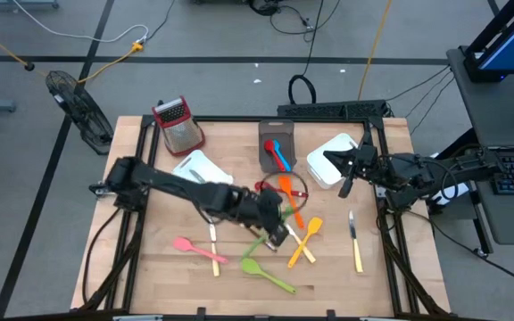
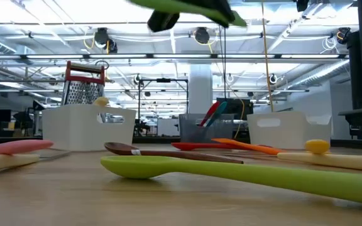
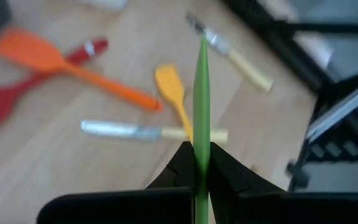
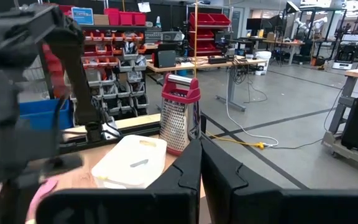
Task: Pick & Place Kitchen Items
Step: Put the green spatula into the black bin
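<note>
My left gripper (image 1: 277, 229) is over the table's middle, shut on a green utensil (image 3: 201, 93), which shows high above the table in the low view (image 2: 190, 11). My right gripper (image 1: 343, 178) is shut and empty, above the right white bin (image 1: 328, 162). On the wood lie a green spoon (image 1: 268, 275), a pink spatula (image 1: 194, 248), a yellow spatula (image 1: 305, 239), yellow-handled knives (image 1: 355, 242), an orange spatula (image 1: 289, 193) and a red spoon (image 1: 270, 186). A brown spoon (image 2: 168, 151) lies flat in the low view. My left gripper pinches the green utensil between its two fingers (image 3: 185, 163), on its flat sides (image 3: 201, 152). The wrist view shows it edge-on, running straight forward out of the fingers. It is lifted clear of the table and roughly level. Which end the fingers have, I cannot tell.
A dark grey bin (image 1: 277, 132) at the far middle holds blue and red utensils. A white bin (image 1: 200, 169) lies under the left arm. A red-topped metal grater (image 1: 178, 123) stands at the far left. Black frame rails edge the table.
</note>
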